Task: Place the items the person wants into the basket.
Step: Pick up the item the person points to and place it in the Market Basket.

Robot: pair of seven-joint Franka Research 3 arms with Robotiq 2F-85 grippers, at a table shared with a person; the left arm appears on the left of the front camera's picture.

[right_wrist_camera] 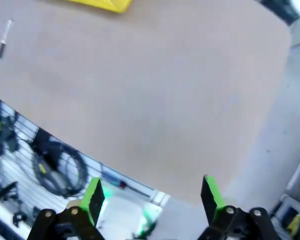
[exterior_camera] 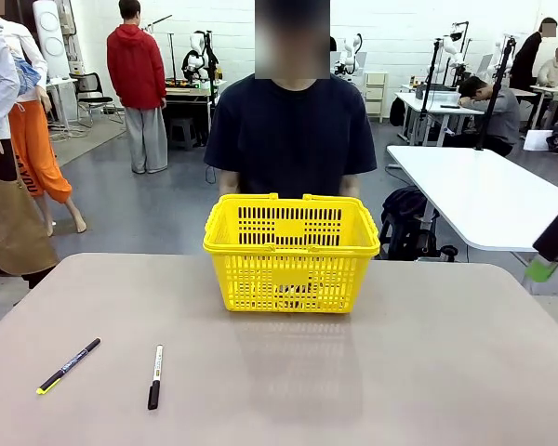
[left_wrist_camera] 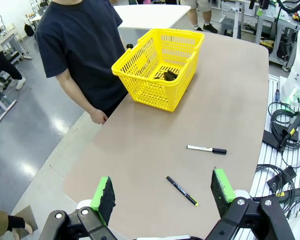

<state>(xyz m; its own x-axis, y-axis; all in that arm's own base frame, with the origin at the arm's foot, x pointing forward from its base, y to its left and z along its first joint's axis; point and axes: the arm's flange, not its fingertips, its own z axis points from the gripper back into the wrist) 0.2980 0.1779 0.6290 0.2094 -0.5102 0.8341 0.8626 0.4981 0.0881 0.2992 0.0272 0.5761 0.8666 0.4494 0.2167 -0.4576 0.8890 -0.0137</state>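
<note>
Beige table [exterior_camera: 428, 372] between robot and person [exterior_camera: 293, 139], yellow basket [exterior_camera: 291, 251] at its far middle.
Dark items [left_wrist_camera: 168, 76], count unclear, are seen inside the one basket; two marker pens [exterior_camera: 155, 376] remain nearer the left gripper [left_wrist_camera: 165, 192]. Both it and the right gripper [right_wrist_camera: 152, 197] are spread wide, empty.

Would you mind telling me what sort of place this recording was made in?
Most likely a robotics lab or research workshop: other robot arms stand on benches behind the person, white work tables fill the open floor, and cables lie beside the table.
</note>
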